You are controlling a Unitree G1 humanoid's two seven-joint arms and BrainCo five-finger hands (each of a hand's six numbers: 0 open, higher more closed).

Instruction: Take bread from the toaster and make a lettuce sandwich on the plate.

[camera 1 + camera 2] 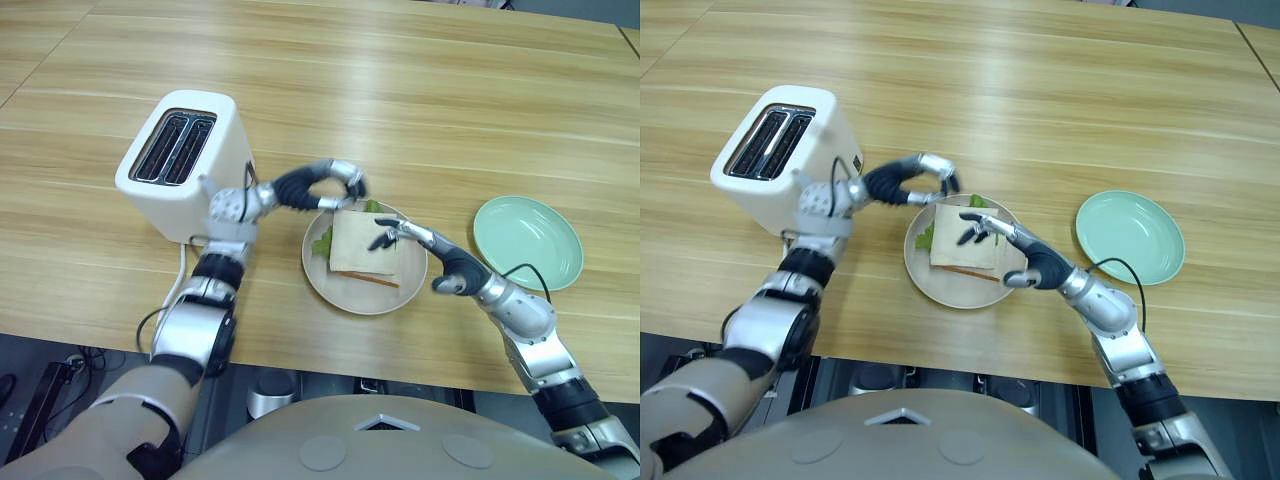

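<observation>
Fingers [392, 238] of the right hand [445, 268] are splayed and gripping nothing. Tips are over the top slice of the sandwich [360, 252]; can't tell if they press on it. Left hand [325, 185] is curled with nothing in it, at the far-left rim of the tan plate [345, 298], just beside the bread's upper corner. The sandwich sits on that plate, with lettuce [322, 242] poking out at the left side and the top edge.

My read: assembly looks done and you're on the final square-up. Next move, as I judge it: lift the right hand straight up so the top slice doesn't drag. Then back both hands off the plate, and mind the left hand near that corner.

Count:
- one toaster [190, 170], two slots, both look empty
- one sandwich, with a crust edge showing under the top slice
- two dishes: the tan plate, plus a green plate [528, 242] on the robot's right, well apart
</observation>
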